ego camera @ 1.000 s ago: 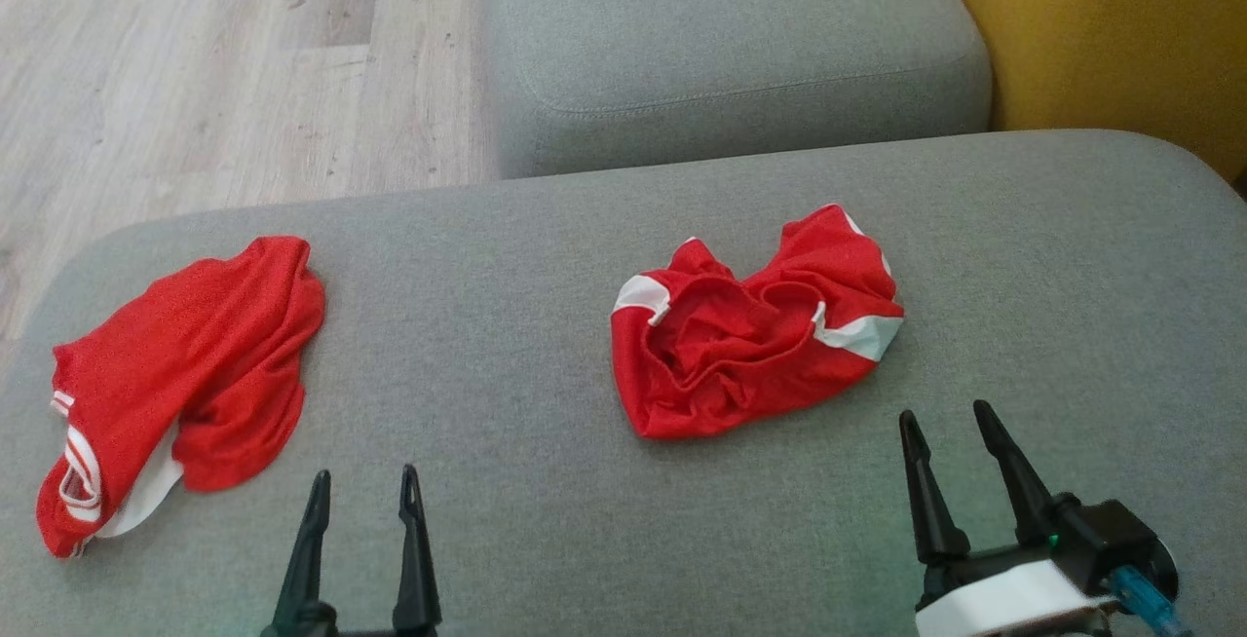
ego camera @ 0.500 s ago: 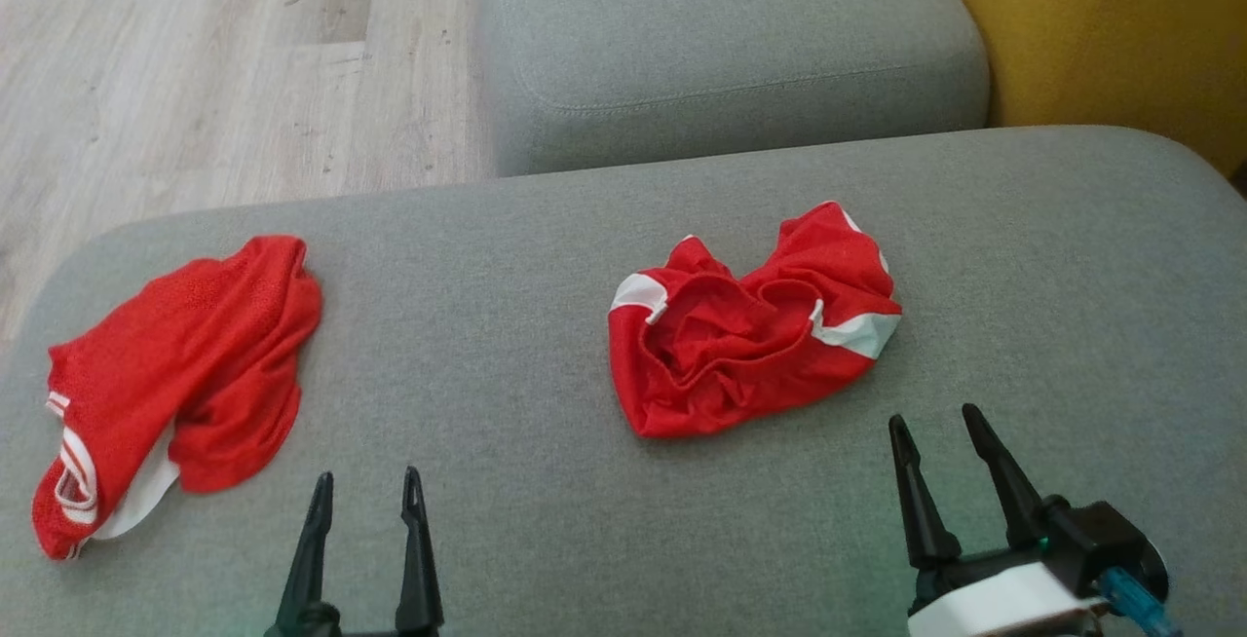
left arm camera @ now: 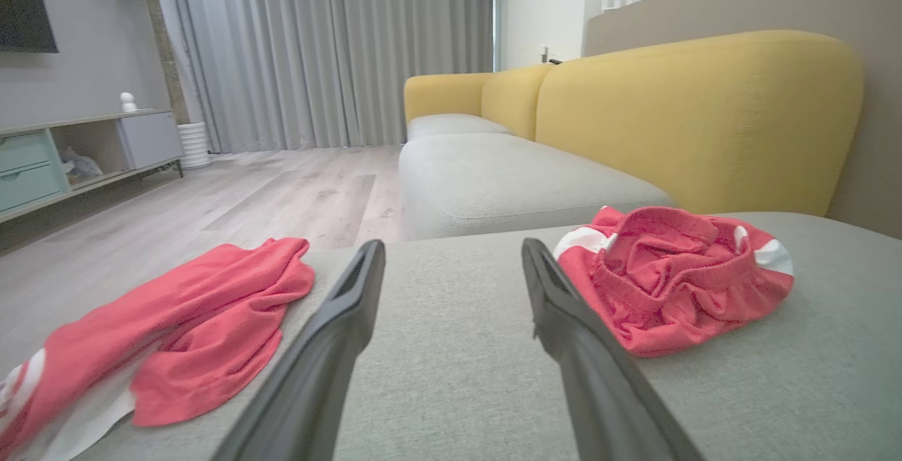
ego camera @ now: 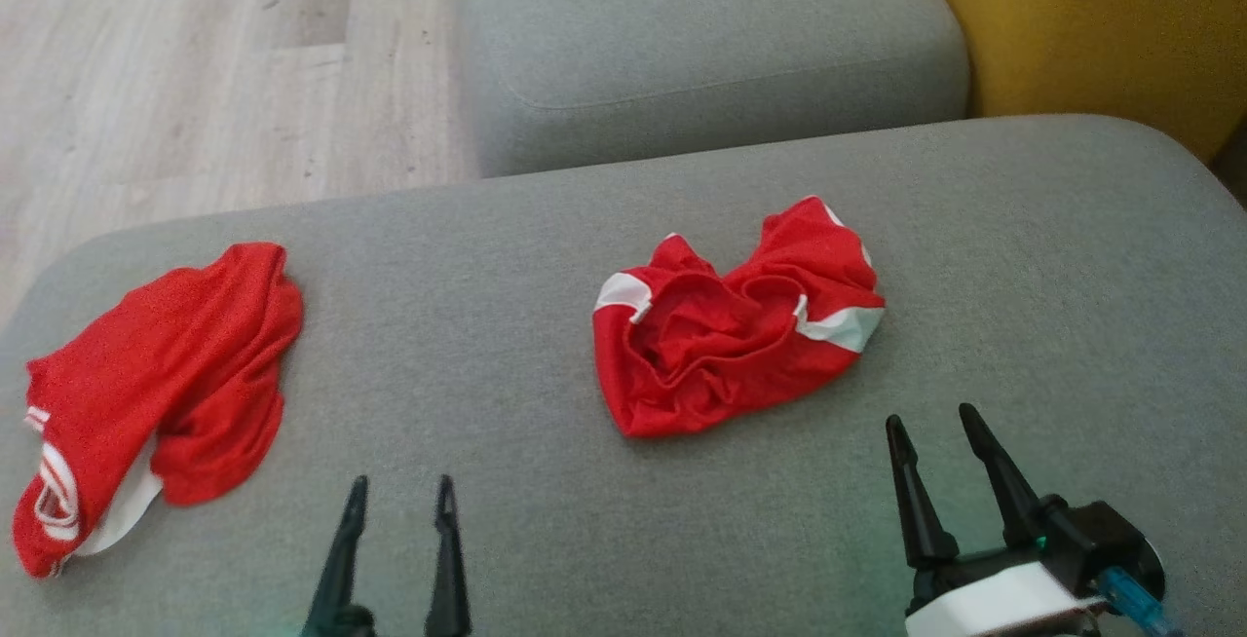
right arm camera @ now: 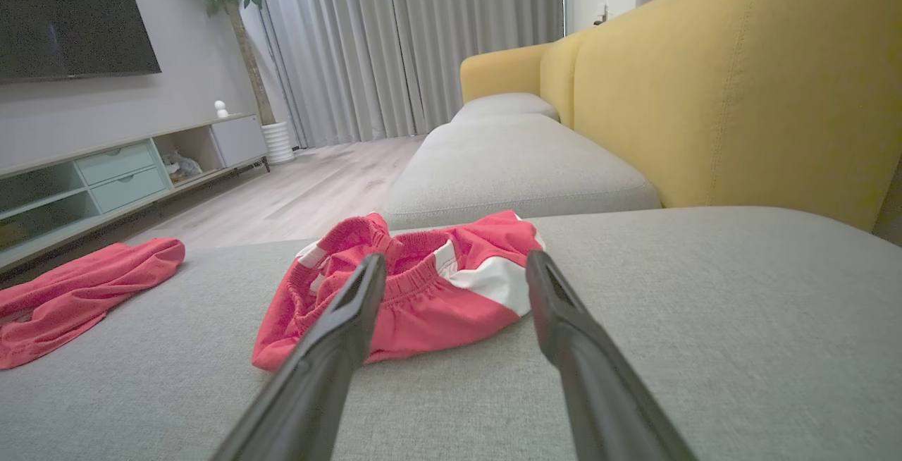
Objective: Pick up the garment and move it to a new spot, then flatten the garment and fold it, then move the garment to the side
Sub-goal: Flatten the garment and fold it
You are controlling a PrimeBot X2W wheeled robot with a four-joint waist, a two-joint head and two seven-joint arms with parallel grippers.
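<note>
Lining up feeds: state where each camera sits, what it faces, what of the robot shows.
Head view: high, looking down on the grey cushion; open left gripper and right gripper at bottom.
Left wrist view: low, facing the yellow backrest; own fingers.
Right wrist view: low, facing the crumpled garment; own fingers.
Both wrist views share the flatter garment.

On the seat cushion (ego camera: 468,325) we see the middle garment (ego camera: 721,345), and the left garment (ego camera: 166,364) lies well apart near its left edge; behind it stands a second cushion (ego camera: 701,33).
</note>
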